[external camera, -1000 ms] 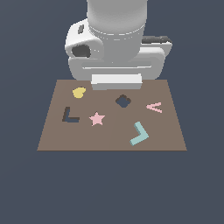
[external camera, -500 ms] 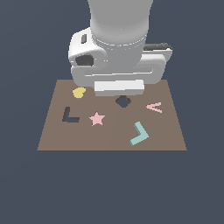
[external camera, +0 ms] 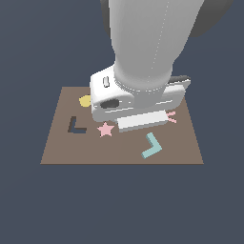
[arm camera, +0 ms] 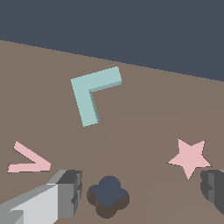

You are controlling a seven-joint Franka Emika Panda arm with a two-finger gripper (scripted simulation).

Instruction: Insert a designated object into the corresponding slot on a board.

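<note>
Lying free, teal L (arm camera: 92, 94), board (arm camera: 144, 113) bare around

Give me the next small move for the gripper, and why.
Probably advance toward the teal L block and centre over it. The gripper is open and empty, fingers straddling the clover-shaped hole, with the block lying free on the board, apart from the L-shaped slot.
</note>
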